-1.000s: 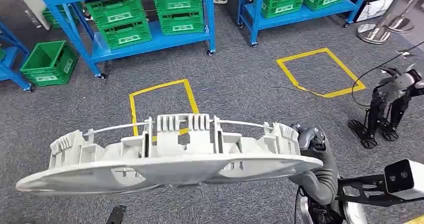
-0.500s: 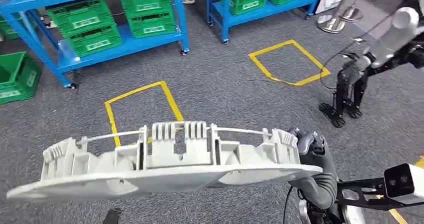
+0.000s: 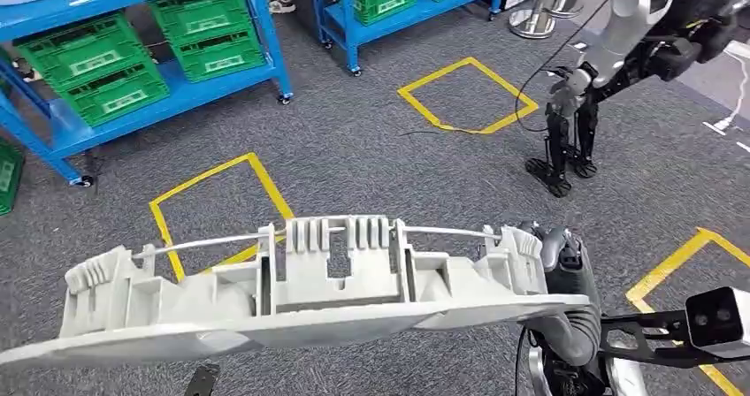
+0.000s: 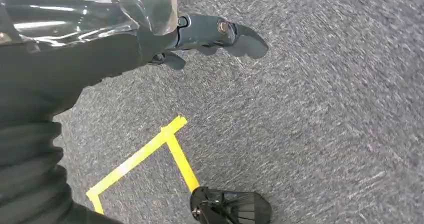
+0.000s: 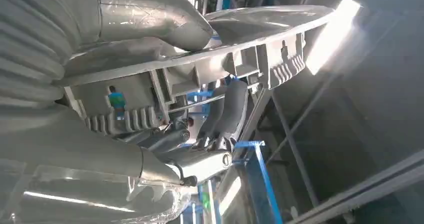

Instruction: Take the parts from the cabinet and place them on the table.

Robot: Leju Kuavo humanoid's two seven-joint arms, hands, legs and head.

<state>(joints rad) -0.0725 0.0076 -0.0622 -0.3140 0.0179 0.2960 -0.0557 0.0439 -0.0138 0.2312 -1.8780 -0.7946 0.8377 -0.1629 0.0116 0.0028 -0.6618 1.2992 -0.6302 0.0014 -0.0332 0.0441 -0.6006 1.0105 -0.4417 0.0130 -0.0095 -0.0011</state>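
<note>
The right hand [image 3: 559,263] grips the grey ribbed plastic part [image 3: 292,299] by one end; the left hand [image 4: 200,34] hangs spread, holding nothing. Keep the part level while carrying.

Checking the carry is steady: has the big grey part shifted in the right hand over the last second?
No. The grey part sits the same against the right hand; only the floor markings slid, so the camera turned.

Moulded part [image 3: 292,294]: matt pale-grey plastic, ribbed, with a thin rod along its back. Right robot hand [image 3: 566,281]: dark glossy fingers and a grey ribbed cover. Floor [image 3: 424,184]: rough grey carpet marked with smooth yellow tape [image 3: 464,95]. Crates [image 3: 97,64]: green plastic.
</note>
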